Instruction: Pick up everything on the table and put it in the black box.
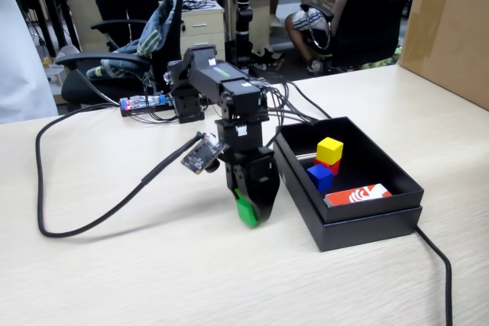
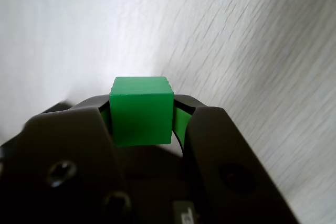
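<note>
The hand [image 1: 247,211] hangs low over the bench [image 1: 153,265], its two jaws closed against opposite faces of the green cube [image 2: 140,111]. In the wrist view the cube sits squarely between the jaws with its top edge proud of them, so the grip looks sound, though only the lower part of each face is covered. In the fixed view the cube shows as a green patch at the tip of the hand, close to the bench surface and just left of the black box [image 1: 359,227].

The yellow cube [image 1: 330,150], red cube [image 1: 331,166] and blue cube [image 1: 320,177] already lie inside the box, bunched near its middle, with a red-and-white card [image 1: 357,195] toward its near end.

The step in hand appears to be carrying the last cube across. Doing it well would mean lifting first until the cube clears the box's near wall, then swinging right in the fixed view and keeping the jaws pressed together throughout. A release over bare floor of the box, away from the stacked cubes, would avoid knocking them. The cable [image 1: 432,250] leading off the box's near right corner seems out of the path.
</note>
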Tool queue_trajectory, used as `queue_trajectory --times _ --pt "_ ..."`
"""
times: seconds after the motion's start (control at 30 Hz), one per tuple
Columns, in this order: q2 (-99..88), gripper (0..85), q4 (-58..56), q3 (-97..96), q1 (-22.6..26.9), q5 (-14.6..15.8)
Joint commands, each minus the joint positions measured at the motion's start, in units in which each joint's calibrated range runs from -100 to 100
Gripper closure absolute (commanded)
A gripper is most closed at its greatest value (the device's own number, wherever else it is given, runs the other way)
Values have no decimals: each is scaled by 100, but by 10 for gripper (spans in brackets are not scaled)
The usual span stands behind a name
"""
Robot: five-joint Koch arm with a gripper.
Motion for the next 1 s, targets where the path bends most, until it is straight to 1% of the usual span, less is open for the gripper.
queue_trajectory --times 0.0,0.03,0.1,0.23,0.33,0.6,0.93,0.97 --pt "-2226 823 175 175 244 137" --pt "-2789 823 175 193 420 210" --pt "-2995 822 175 247 640 298" --pt "-2789 822 175 265 957 474" --pt "-2295 822 175 247 1089 601" --pt "-1171 821 175 93 1138 752" --pt "-689 813 175 -297 1172 796" --pt "-654 794 175 -324 1177 801"
